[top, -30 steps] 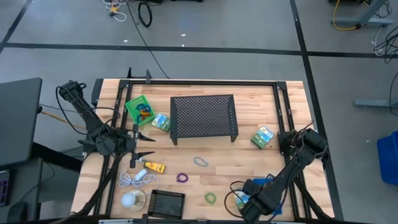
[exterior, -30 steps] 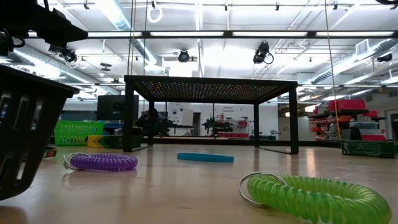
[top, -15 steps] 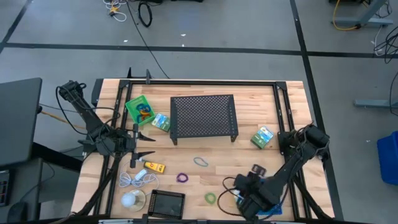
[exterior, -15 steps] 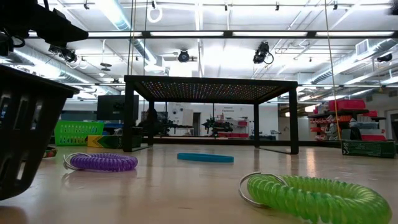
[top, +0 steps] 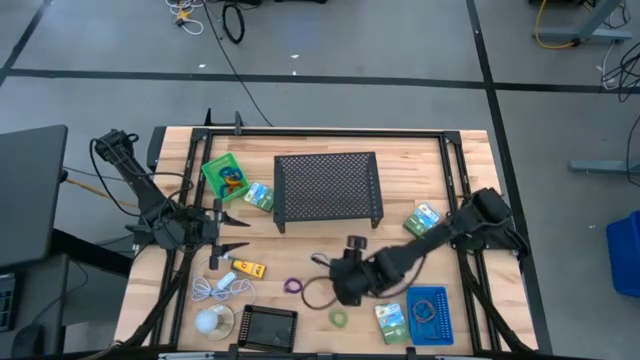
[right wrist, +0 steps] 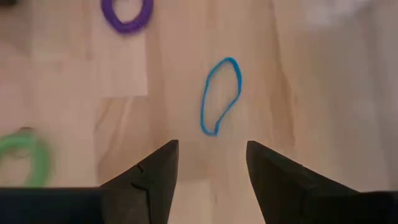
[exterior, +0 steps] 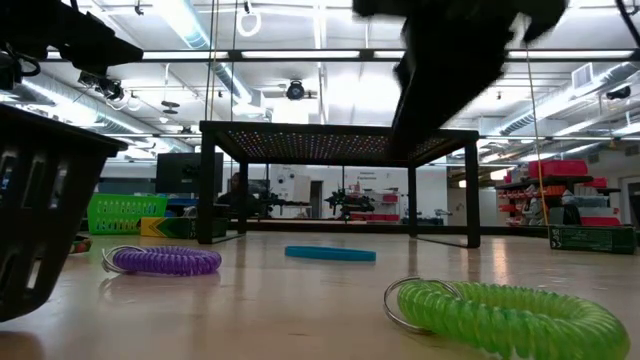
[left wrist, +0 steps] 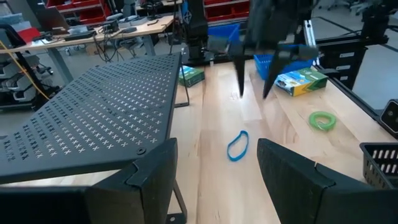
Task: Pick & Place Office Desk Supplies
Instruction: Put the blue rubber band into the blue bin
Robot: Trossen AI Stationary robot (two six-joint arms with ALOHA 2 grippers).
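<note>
Blue and thin, the blue loop (right wrist: 221,94) lay flat on the wooden table (top: 440,170), a little way in front of the black mesh stand (top: 329,187). The right gripper (right wrist: 208,171) hung right above the loop with its two fingers spread apart and nothing between them. A second before, that gripper was far from the stand, down at the table's near right corner over the blue tray (top: 430,315), and its fingers were closer together. So it had swung across the table and opened up on the way. To me that looked like one thing was dropped off and the loop was next to be picked.

The purple loop (top: 294,286) and the green loop (top: 339,318) lay farther from the stand than the blue one. A green-blue packet (top: 390,320) lay just beside the tray.

The left gripper (top: 236,229) waited off the stand's left side, fingers spread, holding nothing, and it had not moved.
</note>
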